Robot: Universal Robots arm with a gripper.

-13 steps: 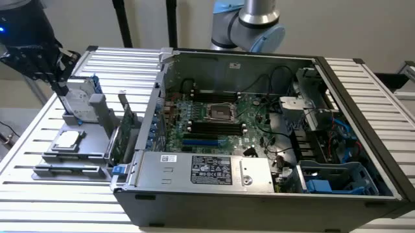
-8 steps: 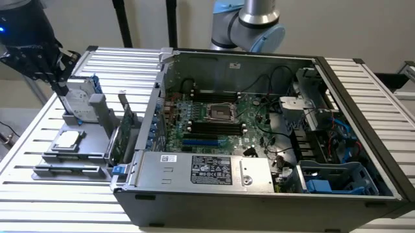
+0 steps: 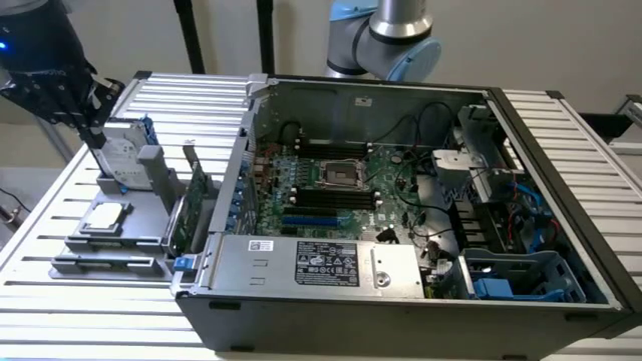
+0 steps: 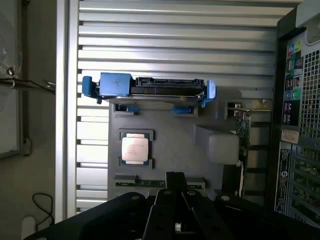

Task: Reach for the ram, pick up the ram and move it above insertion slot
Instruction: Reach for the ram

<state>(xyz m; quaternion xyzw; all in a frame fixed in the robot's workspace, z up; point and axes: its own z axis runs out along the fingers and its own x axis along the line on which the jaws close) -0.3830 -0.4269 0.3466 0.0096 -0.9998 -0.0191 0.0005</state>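
In the exterior view, my claw point(image 3: 96, 140) hangs high at that view's left, over the grey holder point(image 3: 143, 226) on the table point(image 3: 30, 252), on the near side of the upright hard drive point(image 3: 120, 154). The ram point(image 3: 105, 261) sits edge-up in the holder's nearest slot, well apart from the claw and lower. It is on the near side of the processor point(image 3: 104, 216), with its long axis running across the picture. The open computer case point(image 3: 301, 263) stands just beside the holder on that view's right.

In the wrist view, the claw's point(image 4: 175, 179) tips look drawn together with no gap showing, and it holds nothing. It lines up over the ram's point(image 4: 137, 183) middle, crossing its long axis. I judge it is above the ram and not touching it.
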